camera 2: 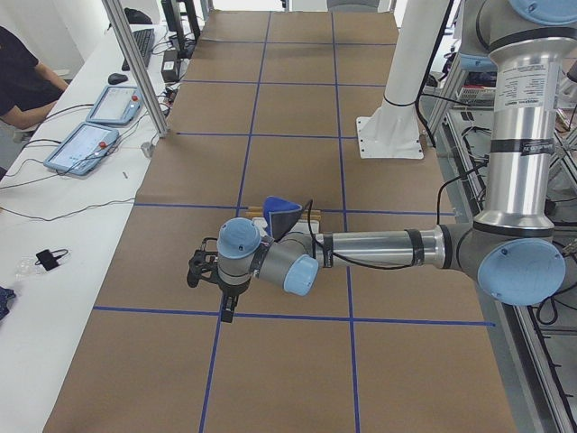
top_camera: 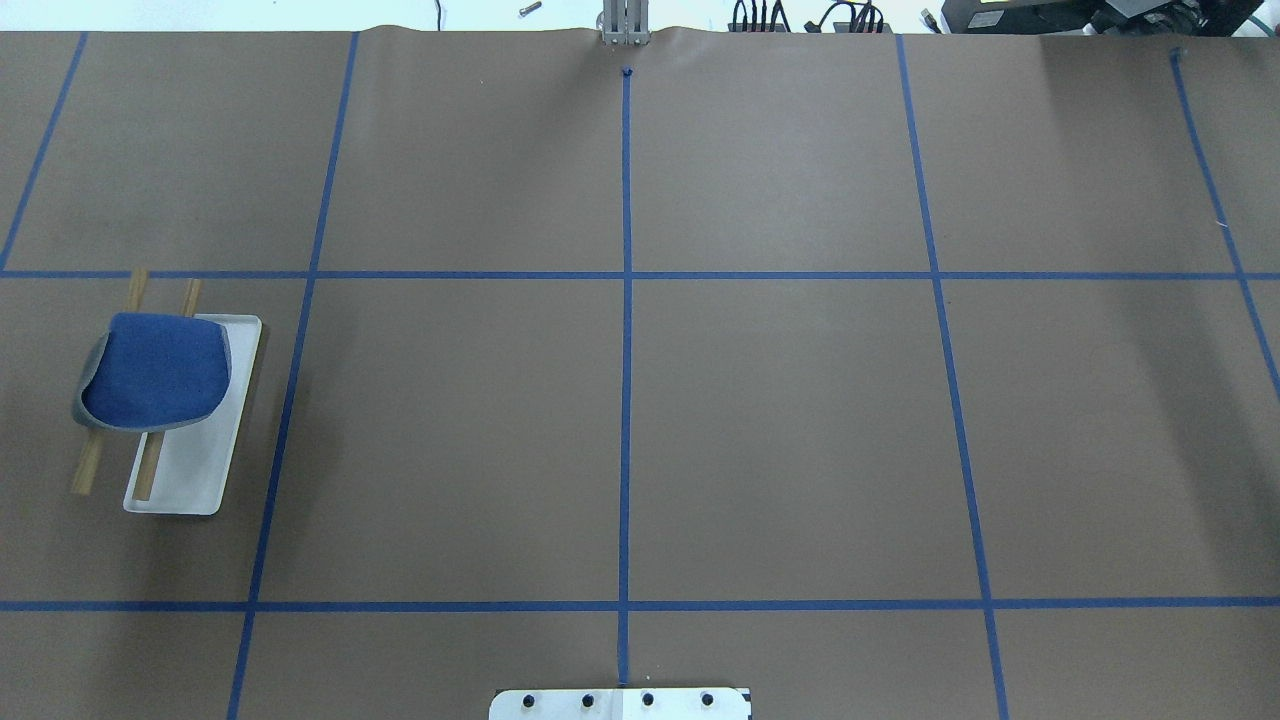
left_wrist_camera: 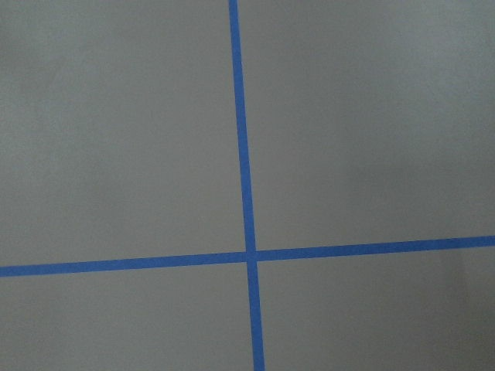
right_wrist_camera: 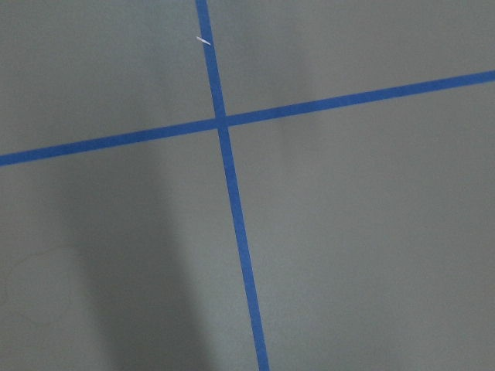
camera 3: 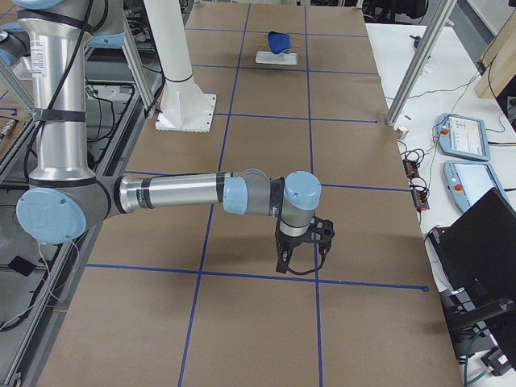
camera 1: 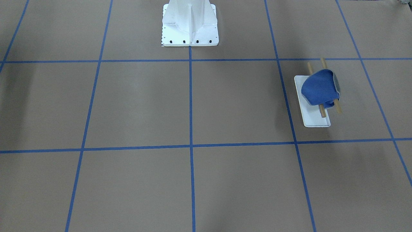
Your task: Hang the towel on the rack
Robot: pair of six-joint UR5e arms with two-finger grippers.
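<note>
the towel lies over the rack, near the left claw, on its right; the right claw is well apart.

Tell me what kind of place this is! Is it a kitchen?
Not a kitchen; it looks like a robot testing lab. A big silver and blue robot arm reaches over a brown paper-covered table gridded with blue tape lines, and grey control tablets lie on a white side bench.

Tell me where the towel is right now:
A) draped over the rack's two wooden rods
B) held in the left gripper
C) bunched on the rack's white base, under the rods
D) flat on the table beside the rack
A: in the overhead view the towel lies blue side up across both rods of the rack, and the rod ends stick out past it.
</note>
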